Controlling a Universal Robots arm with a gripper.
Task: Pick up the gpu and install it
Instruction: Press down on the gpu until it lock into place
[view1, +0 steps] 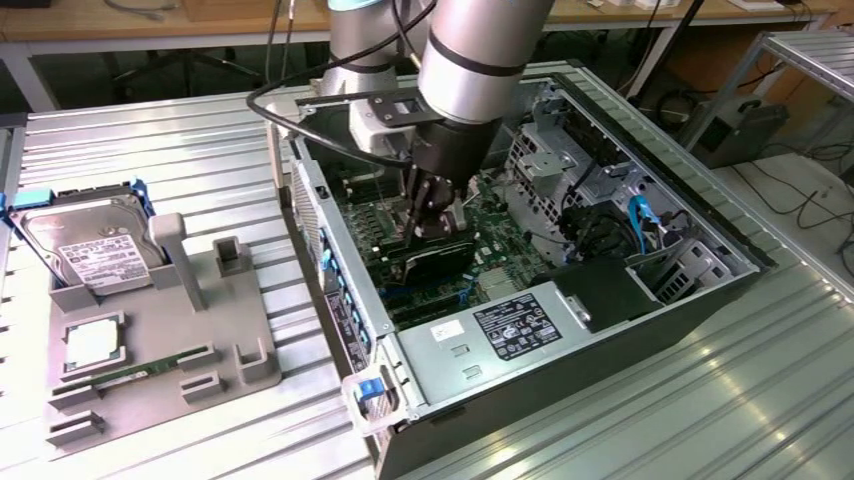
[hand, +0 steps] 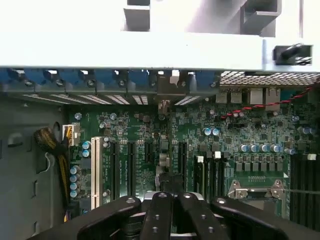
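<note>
Gripper (view1: 438, 222), reaching down inside the open computer case (view1: 694, 290), clenched on the gpu (view1: 434, 262). The gpu stands edge-on over the green motherboard (hand: 140, 145); its long axis runs toward the case's rear slot wall (view1: 310, 215). On the worktop (view1: 214, 140), well apart: a grey fixture (view1: 247, 365) holding a hard drive (view1: 87, 245).

a: arm pose?
b: the arm (view1: 474, 50) descends steeply from the exterior view's top edge, wrist pointing down, gripper (view1: 434, 225) lowest.
a: gripper state?
b: fingers (hand: 162, 212) drawn together side by side, closed on the gpu (view1: 434, 262), a thin dark slab seen edge-on in the wrist view.
</note>
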